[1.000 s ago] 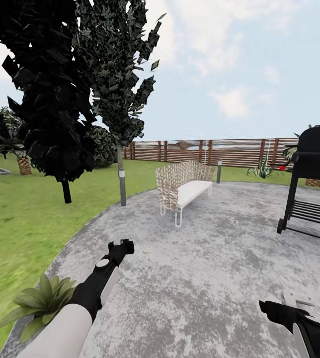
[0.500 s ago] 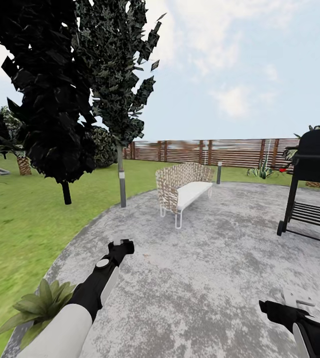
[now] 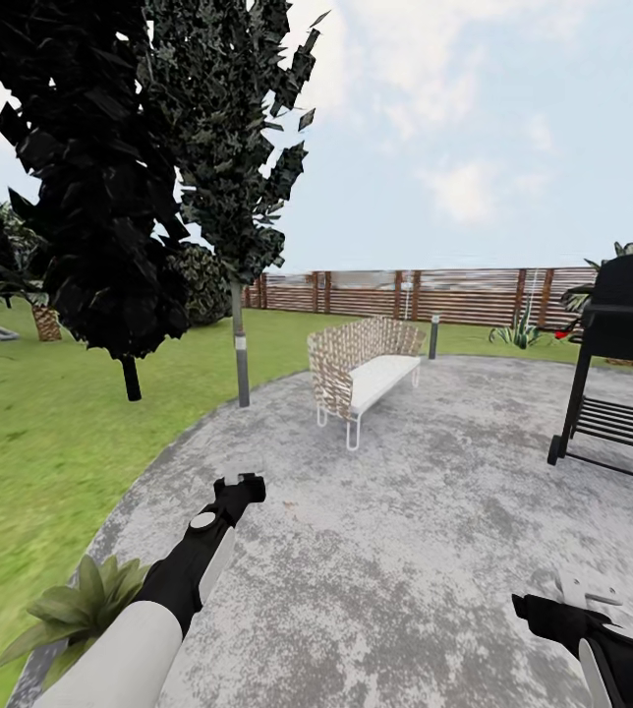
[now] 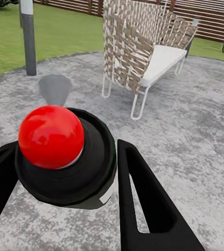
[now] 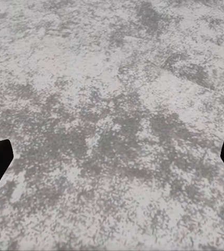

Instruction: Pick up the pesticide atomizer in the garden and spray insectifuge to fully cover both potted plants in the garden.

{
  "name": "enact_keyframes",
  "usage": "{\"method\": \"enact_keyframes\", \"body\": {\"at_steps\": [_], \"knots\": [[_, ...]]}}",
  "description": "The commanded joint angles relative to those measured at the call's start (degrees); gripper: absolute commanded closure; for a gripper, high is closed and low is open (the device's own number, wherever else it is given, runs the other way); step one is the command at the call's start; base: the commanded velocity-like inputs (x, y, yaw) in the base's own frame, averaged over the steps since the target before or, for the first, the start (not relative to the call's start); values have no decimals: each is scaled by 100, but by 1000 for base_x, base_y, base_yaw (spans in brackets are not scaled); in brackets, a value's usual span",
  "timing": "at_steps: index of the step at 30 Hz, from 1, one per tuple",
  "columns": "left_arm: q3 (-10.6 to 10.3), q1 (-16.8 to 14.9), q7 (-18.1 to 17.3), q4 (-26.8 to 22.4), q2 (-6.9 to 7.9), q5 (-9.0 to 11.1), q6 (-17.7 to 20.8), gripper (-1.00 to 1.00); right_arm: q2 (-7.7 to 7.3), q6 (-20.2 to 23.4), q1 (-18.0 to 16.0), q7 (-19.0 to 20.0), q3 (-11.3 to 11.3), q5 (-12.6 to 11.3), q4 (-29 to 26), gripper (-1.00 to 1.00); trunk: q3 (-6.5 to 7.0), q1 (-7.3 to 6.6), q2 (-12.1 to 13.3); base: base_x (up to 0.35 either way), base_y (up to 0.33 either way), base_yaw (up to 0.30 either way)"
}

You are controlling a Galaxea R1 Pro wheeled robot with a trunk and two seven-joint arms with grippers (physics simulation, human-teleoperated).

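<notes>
Pesticide atomizer (image 4: 65, 157) clamped in left gripper (image 3: 241, 490), red cap facing wrist camera, fingers (image 4: 143, 204) tight on either side; held forward over patio (image 3: 405, 511), likely ready for carrying. Right gripper (image 3: 577, 602) wide apart, empty (idle). Potted plant (image 3: 81, 605) at patio edge, beside left arm, probably first spray target.

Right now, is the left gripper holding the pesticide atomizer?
Yes, in the left wrist view the left gripper has its black fingers on either side of the pesticide atomizer, whose red cap faces the camera.
</notes>
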Motion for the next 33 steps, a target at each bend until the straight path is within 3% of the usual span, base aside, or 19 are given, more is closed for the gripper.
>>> {"method": "enact_keyframes", "body": {"at_steps": [1, 23, 33], "knots": [[-8, -3, 3, -6, 2, 39, 8, 100, -1, 28, -4, 9, -2, 8, -6, -100, 2, -24, 38, 0, 0, 0], [-8, -3, 4, -8, 2, 39, 8, 100, -1, 28, -4, 9, 7, 8, -6, -100, 256, -507, 920, 0, 0, 1], [-11, -3, 4, -8, 2, 39, 9, 100, -1, 28, -4, 9, 16, 8, -6, -100, 423, -727, 1322, 0, 0, 200]]}}
